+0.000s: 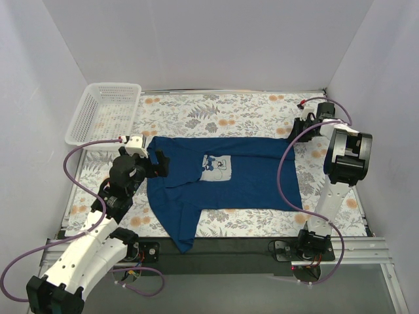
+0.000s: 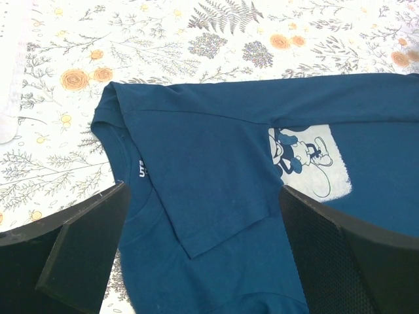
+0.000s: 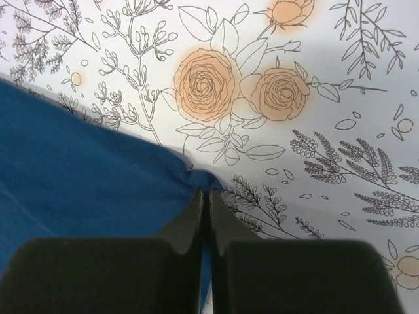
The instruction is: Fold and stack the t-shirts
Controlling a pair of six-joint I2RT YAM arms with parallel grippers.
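A dark blue t-shirt (image 1: 242, 180) with a white cartoon print lies spread on the floral table, collar to the left and hem to the right. One sleeve is folded in over the chest (image 2: 196, 176). The other sleeve (image 1: 181, 229) trails toward the near edge. My left gripper (image 1: 157, 165) hovers open over the collar end, and in the left wrist view its fingers (image 2: 85, 252) straddle the folded sleeve without touching it. My right gripper (image 1: 294, 131) is shut on the shirt's far right hem corner (image 3: 196, 176), with the cloth pinched between the fingertips.
A white mesh basket (image 1: 105, 111) stands at the back left corner, empty. White walls close in the table on three sides. A black rail (image 1: 222, 248) runs along the near edge under the trailing sleeve.
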